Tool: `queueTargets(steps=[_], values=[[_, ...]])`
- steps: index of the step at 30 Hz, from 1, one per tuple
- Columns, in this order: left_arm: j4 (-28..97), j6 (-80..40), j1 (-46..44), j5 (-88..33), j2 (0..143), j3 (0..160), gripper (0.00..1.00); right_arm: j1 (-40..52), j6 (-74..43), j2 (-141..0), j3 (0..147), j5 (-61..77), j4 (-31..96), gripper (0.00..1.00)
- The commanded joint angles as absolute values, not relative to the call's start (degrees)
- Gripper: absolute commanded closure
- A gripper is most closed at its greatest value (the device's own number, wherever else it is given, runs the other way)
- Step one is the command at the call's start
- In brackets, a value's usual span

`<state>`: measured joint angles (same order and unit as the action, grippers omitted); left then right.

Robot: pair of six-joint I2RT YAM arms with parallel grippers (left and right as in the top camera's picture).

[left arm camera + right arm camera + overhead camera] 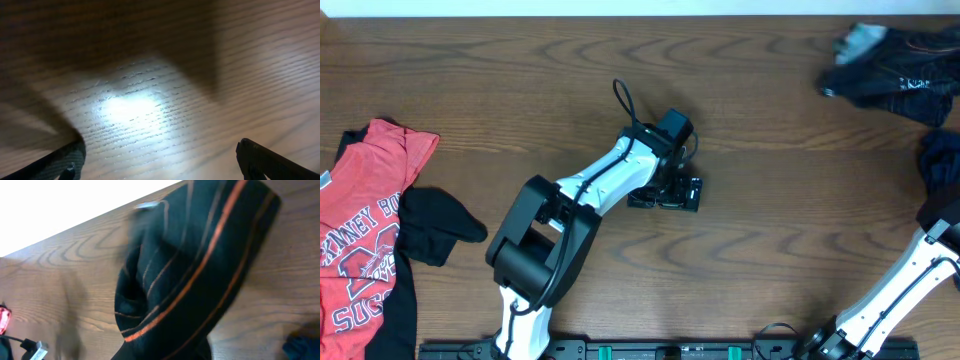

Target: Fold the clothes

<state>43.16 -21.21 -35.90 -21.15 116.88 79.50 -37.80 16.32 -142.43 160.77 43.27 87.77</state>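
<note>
In the right wrist view a black jersey (pixel 195 280) with thin orange lines hangs close to the camera and fills the middle of the view. It runs down to where my right jaws sit and hides them, so they are shut on it. From overhead, the right arm (pixel 910 285) reaches the right edge under a dark bunch of cloth (pixel 942 165). My left gripper (pixel 665 192) stands open low over the bare wood at mid-table, with nothing between its fingers (pixel 75 152). A red white-lettered T-shirt (pixel 365 230) lies at the far left, and a black piece (pixel 435 225) lies against it.
The crumpled dark jersey (pixel 895 65) with pale patches hangs from my right gripper over the back right corner. A dark blue bit of cloth (pixel 300 347) shows low on the right in the right wrist view. The table's far edge (pixel 100 217) runs behind the jersey.
</note>
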Motion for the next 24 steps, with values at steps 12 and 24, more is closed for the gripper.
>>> queueTargets(steps=[12, 24], values=[[43.4, -21.71, -35.99, -24.91, 120.62, 80.12, 0.02, -50.33, 16.16, -139.5, 161.45, 41.36, 91.7, 0.99], [43.64, -21.71, -35.99, -27.07, 120.62, 80.12, 0.02, -59.59, 19.05, -139.5, 161.45, 45.98, 95.74, 0.98]])
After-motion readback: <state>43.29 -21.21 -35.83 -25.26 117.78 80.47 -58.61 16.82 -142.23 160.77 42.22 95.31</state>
